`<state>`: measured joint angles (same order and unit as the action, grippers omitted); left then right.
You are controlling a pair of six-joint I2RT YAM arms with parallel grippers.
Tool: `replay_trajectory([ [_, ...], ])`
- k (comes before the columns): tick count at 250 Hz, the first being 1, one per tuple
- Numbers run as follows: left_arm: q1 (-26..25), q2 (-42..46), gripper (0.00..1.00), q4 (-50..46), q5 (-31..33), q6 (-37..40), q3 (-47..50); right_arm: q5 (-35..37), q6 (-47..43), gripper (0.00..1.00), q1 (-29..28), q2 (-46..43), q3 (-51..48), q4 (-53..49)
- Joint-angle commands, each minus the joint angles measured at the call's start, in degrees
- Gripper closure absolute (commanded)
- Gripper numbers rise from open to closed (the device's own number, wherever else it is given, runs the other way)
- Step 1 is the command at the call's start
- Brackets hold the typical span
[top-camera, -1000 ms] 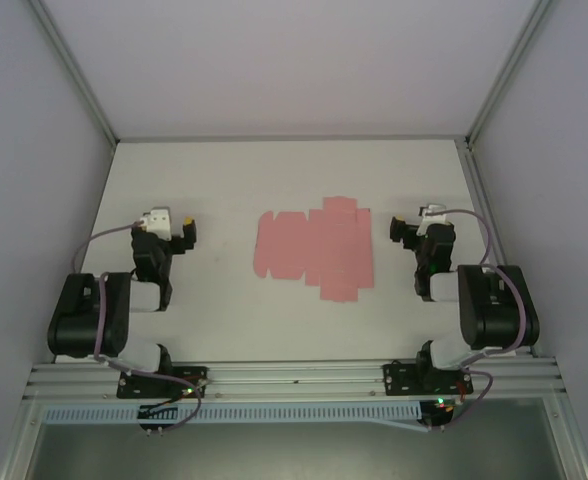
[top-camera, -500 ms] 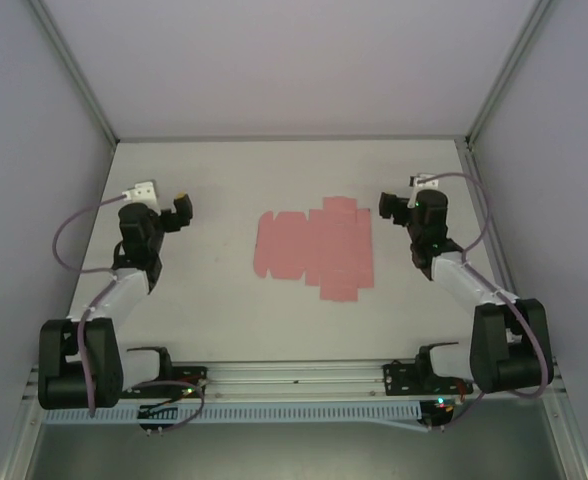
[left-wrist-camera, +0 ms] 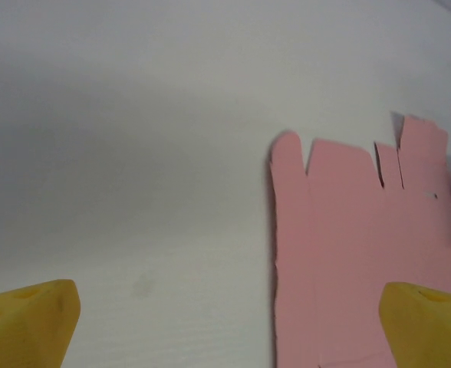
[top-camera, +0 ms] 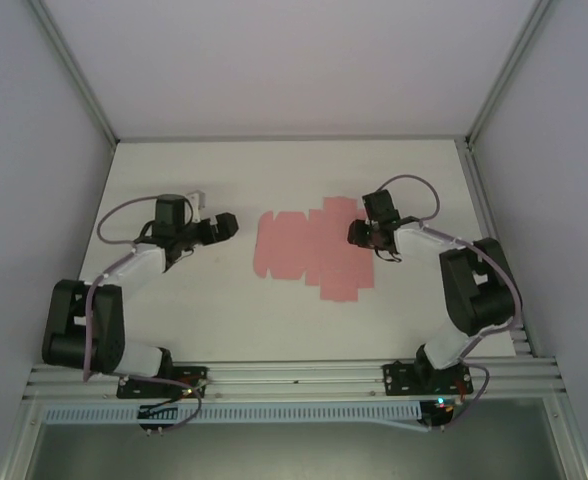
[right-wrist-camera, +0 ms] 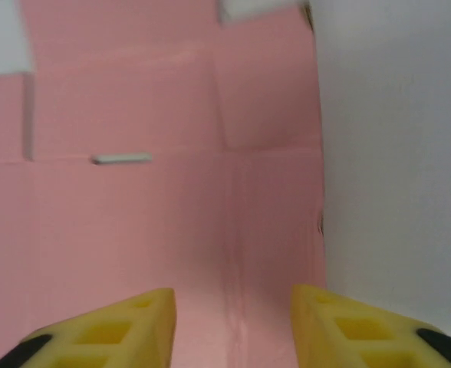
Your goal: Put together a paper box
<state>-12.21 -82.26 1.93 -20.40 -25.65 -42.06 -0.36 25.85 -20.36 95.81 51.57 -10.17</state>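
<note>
The paper box (top-camera: 312, 247) is a flat pink sheet with flaps, lying unfolded in the middle of the counter (top-camera: 274, 320).

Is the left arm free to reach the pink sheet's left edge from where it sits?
Likely yes: the open left gripper sits just left of the paper box sheet, with only bare table between them.

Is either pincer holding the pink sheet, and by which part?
Nothing is held: left pincer open beside the flat paper box, right pincer closing over its right edge.
</note>
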Motion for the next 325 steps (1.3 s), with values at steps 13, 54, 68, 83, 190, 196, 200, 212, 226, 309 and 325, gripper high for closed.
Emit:
replay_trajectory([
  [13,-3.9,-3.7,0.0,-2.0,-6.8,-0.5,-3.8,1.0,4.0,0.64,0.5,3.5,1.4,-2.5],
  [54,-5.6,-7.8,0.0,-1.8,-8.9,-0.7,-5.0,-0.6,5.3,0.67,1.5,5.0,-2.3,0.6],
  [68,-6.0,-9.3,0.0,-1.3,-9.5,-1.1,-5.3,-2.6,5.4,0.67,1.9,5.2,-4.7,3.7],
  [83,-6.3,-11.1,0.0,-0.6,-11.0,-1.3,-5.9,-4.4,5.5,0.67,2.2,5.5,-6.2,6.0],
  [190,-9.5,-22.5,0.06,-0.2,-14.5,-0.7,-12.2,-7.1,4.4,0.71,2.3,7.4,-9.1,9.0],
  [196,-9.7,-22.9,0.06,-0.1,-15.1,-0.5,-12.4,-7.3,4.4,0.71,2.3,7.4,-9.2,9.2],
  [200,-9.8,-23.1,0.06,0.0,-15.5,-0.4,-12.6,-7.5,4.4,0.71,2.3,7.5,-9.4,9.4],
  [212,-10.0,-23.6,0.06,1.2,-17.4,-0.7,-12.7,-8.0,4.6,0.71,2.3,7.6,-9.8,10.1],
  [226,-10.0,-23.7,0.08,4.1,-21.0,-1.7,-12.2,-8.3,4.6,0.72,2.3,7.9,-10.1,10.4],
  [309,-10.0,-15.7,0.1,22.6,-31.3,-9.1,-6.1,-9.2,5.4,0.73,2.4,6.6,-12.9,14.1],
  [325,-10.0,-14.7,0.1,28.3,-33.0,-11.9,-4.5,-10.0,5.5,0.73,2.6,6.3,-13.8,16.1],
])
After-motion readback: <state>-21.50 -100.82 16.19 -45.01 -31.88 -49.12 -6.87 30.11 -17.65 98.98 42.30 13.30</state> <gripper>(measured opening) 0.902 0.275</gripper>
